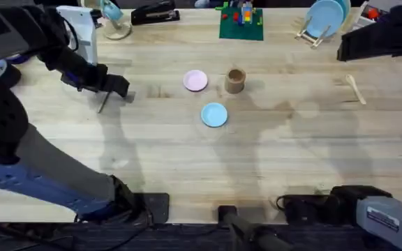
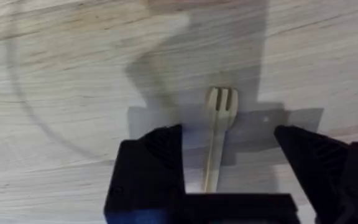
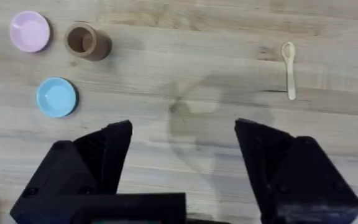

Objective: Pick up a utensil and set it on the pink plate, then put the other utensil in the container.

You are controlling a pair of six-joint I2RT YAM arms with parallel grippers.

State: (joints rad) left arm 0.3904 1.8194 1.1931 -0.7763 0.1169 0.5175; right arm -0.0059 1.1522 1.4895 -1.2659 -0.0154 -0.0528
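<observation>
Left wrist view shows the wooden fork (image 2: 218,134) lying flat on the table (image 2: 73,93), its handle running between the spread black fingers (image 2: 160,162) of the left gripper (image 2: 229,155), which is released and not touching it. Overhead, that gripper sits over the fork at the table's far left, well apart from the pink plate (image 1: 195,81), the brown cup (image 1: 235,80) just beside it, and the blue plate (image 1: 214,115) near both. The wooden spoon (image 1: 355,88) lies far right, and the right gripper (image 3: 182,168) hangs released above bare wood.

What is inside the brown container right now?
Nothing visible: the container shows a bare brown interior in the right wrist view. Its near inner wall hides part of the floor. The spoon lies on the table.
</observation>
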